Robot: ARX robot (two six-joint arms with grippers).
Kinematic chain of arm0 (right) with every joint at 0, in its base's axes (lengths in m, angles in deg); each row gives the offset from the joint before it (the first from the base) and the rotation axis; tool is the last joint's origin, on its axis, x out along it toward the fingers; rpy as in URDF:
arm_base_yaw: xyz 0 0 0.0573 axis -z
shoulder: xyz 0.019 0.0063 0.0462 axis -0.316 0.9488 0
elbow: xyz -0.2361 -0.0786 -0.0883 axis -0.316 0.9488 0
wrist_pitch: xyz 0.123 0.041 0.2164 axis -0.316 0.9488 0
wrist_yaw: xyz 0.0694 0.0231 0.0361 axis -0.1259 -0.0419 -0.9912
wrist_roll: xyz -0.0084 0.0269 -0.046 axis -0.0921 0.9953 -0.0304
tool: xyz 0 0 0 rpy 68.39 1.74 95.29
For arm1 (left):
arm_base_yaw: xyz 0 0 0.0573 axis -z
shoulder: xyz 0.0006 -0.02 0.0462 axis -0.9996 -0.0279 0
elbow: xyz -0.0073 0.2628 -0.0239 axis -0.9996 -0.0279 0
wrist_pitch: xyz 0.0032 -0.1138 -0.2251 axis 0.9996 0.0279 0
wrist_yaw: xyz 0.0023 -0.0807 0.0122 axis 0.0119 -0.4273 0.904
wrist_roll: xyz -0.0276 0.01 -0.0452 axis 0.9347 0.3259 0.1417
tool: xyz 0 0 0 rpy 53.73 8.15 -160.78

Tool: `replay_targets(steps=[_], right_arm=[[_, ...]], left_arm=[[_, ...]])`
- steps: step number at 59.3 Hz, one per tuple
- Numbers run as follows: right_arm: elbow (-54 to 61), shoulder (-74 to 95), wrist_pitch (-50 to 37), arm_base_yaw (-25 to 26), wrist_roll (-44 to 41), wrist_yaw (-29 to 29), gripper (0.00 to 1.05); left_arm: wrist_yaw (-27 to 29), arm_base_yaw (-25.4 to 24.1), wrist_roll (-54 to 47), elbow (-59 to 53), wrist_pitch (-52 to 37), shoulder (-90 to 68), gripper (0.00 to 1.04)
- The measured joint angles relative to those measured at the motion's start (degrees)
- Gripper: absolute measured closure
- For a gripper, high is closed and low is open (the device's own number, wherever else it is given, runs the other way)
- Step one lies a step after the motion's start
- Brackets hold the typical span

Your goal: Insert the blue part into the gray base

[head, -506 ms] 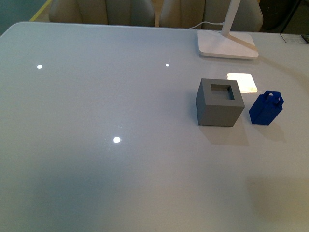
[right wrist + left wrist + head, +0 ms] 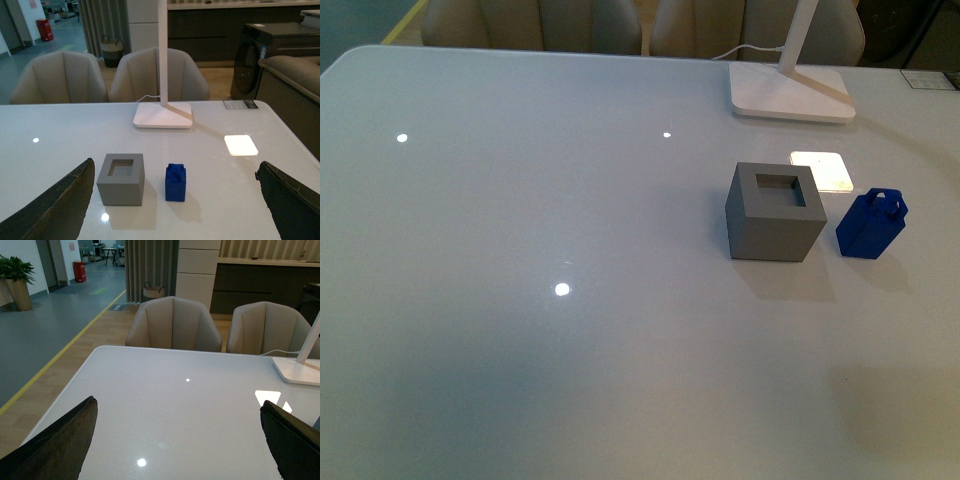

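Note:
The gray base (image 2: 775, 211) is a matte cube with a square hole in its top, standing on the white table right of centre. The blue part (image 2: 872, 224) stands upright just to its right, apart from it. In the right wrist view the gray base (image 2: 121, 179) and the blue part (image 2: 175, 182) stand side by side ahead of my open, empty right gripper (image 2: 175, 200), well clear of its fingers. My left gripper (image 2: 177, 440) is open and empty over bare table. Neither gripper shows in the front view.
A white lamp base (image 2: 790, 94) with its stem and cable stands at the table's far edge behind the cube. A bright light patch (image 2: 822, 170) lies on the table between lamp and cube. Beige chairs (image 2: 173, 324) stand beyond the far edge.

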Motion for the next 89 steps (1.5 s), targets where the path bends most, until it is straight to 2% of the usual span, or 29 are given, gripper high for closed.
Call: replay_targets(steps=[8, 9, 14, 18, 20, 26, 37, 44, 56, 64, 89], right_arm=[[0.0, 0.0, 0.0, 0.0, 0.0, 0.0, 0.09], [-0.39, 0.76, 1.44, -0.57, -0.17, 1.44, 0.09], [-7.08, 10.86, 16.28, -9.2, 1.77, 15.3, 0.09], [-10.56, 18.88, 18.34, -15.1, 3.58, 18.12, 0.09], [-12.02, 22.18, 17.2, -15.61, 4.15, 17.57, 0.09], [-17.09, 32.57, 11.1, -11.65, 4.72, 13.2, 0.09], [-26.6, 55.98, 0.22, 1.86, 2.03, 5.92, 0.09], [-31.71, 69.96, -3.45, 5.68, 1.01, 1.84, 0.09], [-39.47, 90.2, -7.32, 6.25, -0.17, -0.44, 0.09], [-45.68, 101.13, -8.15, 5.42, 0.04, 0.17, 0.09], [-62.6, 121.7, -5.55, 0.94, 5.79, 3.32, 0.09]], left_arm=[[0.0, 0.0, 0.0, 0.0, 0.0, 0.0, 0.07], [-0.02, 0.0, 0.0, 0.0, 0.0, 0.0, 0.07], [0.04, 0.0, 0.0, 0.0, 0.0, 0.0, 0.07], [0.0, 0.0, -0.02, 0.0, 0.0, 0.0, 0.07], [-0.02, 0.0, -0.02, 0.0, 0.0, 0.0, 0.07], [-0.02, 0.0, 0.0, 0.0, 0.0, 0.0, 0.07], [0.02, 0.0, 0.0, 0.0, 0.0, 0.0, 0.07], [0.0, 0.0, 0.0, 0.0, 0.0, 0.0, 0.07], [0.0, 0.0, 0.0, 0.0, 0.0, 0.0, 0.07], [0.0, 0.0, -0.02, 0.0, 0.0, 0.0, 0.07], [0.0, 0.0, -0.02, 0.0, 0.0, 0.0, 0.07]])
